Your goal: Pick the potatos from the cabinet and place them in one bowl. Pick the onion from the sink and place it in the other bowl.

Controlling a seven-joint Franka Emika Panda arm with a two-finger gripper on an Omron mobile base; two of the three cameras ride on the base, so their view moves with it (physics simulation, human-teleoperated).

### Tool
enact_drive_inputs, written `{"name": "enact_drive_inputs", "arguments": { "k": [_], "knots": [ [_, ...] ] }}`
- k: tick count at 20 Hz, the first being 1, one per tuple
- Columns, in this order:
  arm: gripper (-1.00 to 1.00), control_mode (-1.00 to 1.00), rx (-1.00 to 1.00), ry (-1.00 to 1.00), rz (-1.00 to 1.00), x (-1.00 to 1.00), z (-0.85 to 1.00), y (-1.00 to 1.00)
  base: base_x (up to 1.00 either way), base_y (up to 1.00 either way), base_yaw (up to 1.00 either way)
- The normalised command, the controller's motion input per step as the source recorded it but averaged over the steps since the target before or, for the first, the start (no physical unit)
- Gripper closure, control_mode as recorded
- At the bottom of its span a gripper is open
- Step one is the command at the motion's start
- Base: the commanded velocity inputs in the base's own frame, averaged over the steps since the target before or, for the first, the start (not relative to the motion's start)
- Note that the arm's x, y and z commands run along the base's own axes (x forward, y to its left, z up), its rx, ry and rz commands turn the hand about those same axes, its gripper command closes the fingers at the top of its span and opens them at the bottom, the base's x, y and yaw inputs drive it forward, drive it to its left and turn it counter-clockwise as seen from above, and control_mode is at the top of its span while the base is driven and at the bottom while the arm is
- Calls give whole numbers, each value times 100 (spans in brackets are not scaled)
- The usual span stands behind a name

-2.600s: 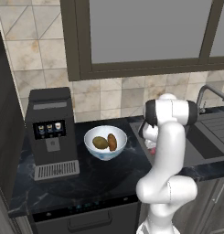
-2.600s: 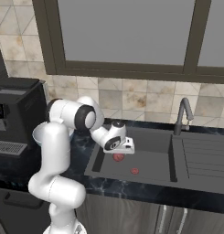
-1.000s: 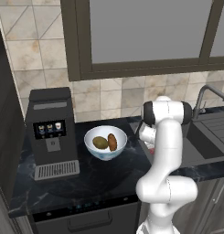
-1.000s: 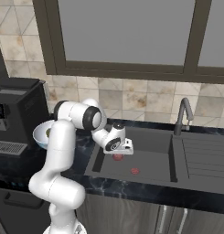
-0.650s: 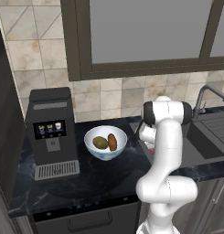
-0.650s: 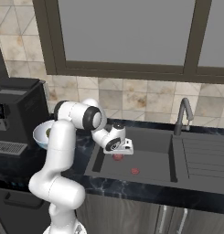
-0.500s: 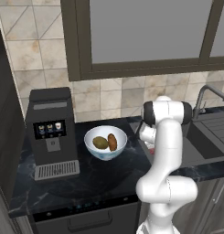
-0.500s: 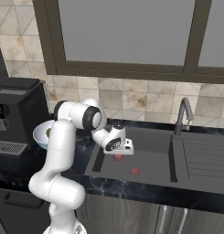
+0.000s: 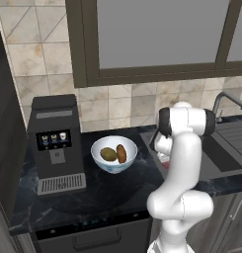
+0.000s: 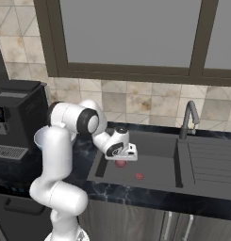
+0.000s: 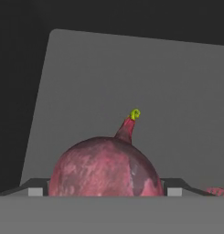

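The reddish-pink onion (image 10: 120,163) lies on the floor of the dark sink (image 10: 157,164), near its left wall. My gripper (image 10: 120,159) reaches down over it, open, with a fingertip on each side. In the hand view the onion (image 11: 106,169) bulges between the two fingertips (image 11: 36,189) and fills nearly the whole gap of the gripper (image 11: 106,192). The two potatos, one olive (image 9: 108,154) and one orange-brown (image 9: 121,153), rest in the white bowl (image 9: 99,147) on the counter. The other bowl is out of view. The dark cabinet (image 9: 5,148) rises at the far left.
A smaller bright red bit (image 10: 139,176) lies on the sink floor to the right of the onion. The curved tap (image 10: 187,117) and ridged draining board (image 10: 209,160) lie further right. A black coffee machine (image 9: 56,141) stands left of the white bowl.
The hand has sunk a little lower over the onion. The potatos and the bowl have not moved.
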Motion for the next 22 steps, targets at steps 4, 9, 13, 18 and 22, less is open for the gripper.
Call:
{"name": "enact_drive_inputs", "arguments": {
  "k": [4,9,13,18,22],
  "knots": [
    [100,-100,0,0,0,-27,46,0,0,0,0],
    [100,-100,0,-1,0,-3,52,0,0,0,0],
    [100,-100,0,0,-1,-5,59,-2,0,0,0],
    [100,-100,0,0,-6,-19,55,0,0,0,0],
    [100,-100,0,0,-10,-33,57,0,0,0,0]
  ]
}}
